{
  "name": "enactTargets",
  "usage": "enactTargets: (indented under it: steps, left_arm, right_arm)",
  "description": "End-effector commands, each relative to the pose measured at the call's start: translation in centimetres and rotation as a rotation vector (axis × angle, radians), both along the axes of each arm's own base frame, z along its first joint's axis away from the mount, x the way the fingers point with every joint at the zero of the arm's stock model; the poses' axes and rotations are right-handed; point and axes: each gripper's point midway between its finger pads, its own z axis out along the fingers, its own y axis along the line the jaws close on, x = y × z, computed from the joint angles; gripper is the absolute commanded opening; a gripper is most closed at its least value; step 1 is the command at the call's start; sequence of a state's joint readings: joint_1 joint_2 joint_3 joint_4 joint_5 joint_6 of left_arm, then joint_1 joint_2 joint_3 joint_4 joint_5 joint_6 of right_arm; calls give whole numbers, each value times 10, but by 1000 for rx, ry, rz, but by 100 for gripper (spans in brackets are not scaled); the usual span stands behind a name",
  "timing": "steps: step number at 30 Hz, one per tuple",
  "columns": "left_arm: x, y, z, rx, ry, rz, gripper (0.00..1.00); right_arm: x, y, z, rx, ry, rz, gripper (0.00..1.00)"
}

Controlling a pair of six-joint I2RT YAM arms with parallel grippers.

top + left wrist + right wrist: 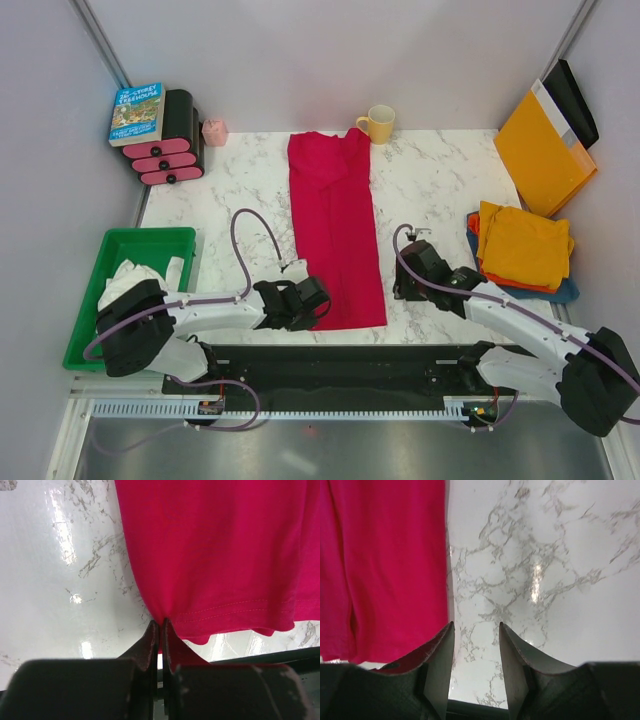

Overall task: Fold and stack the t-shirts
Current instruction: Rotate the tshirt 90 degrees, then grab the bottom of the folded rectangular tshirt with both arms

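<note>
A crimson red t-shirt (pixel 335 230) lies folded into a long strip down the middle of the marble table. My left gripper (pixel 318 300) is at its near left corner, shut on the hem; in the left wrist view the fingertips (pixel 161 622) pinch the cloth's (pixel 215 555) corner. My right gripper (pixel 405 285) stands open just right of the shirt's near end. In the right wrist view only bare marble shows between its fingers (pixel 476 625), and the red edge (pixel 385 570) lies to their left. At the right is a folded stack with a mustard-yellow t-shirt (pixel 522 245) on top and blue (pixel 565 292) underneath.
A green bin (pixel 150 236) at the left holds white cloth (pixel 135 275). At the back stand a book (pixel 137 112) on black-and-pink drawers (pixel 170 150), a small pink box (pixel 215 132) and a yellow mug (pixel 380 124). An orange-yellow envelope (pixel 545 150) leans at the back right.
</note>
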State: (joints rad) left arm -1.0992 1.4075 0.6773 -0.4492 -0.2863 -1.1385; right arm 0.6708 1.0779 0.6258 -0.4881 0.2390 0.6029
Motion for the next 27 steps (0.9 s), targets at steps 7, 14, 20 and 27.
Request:
enactTargets:
  steps: [7, 14, 20, 27]
  left_arm:
    - [-23, 23, -19, 79, 80, -2, 2]
    - [-25, 28, -20, 101, 84, -19, 2]
    - [-25, 29, -18, 105, 77, -28, 2]
    - [-25, 30, -18, 110, 74, -33, 2]
  right_arm:
    - [-35, 20, -25, 161, 101, 14, 56]
    - [-32, 37, -9, 206, 52, 31, 55]
    - [-40, 46, -20, 189, 83, 48, 54]
    - [-56, 43, -45, 141, 134, 50, 52]
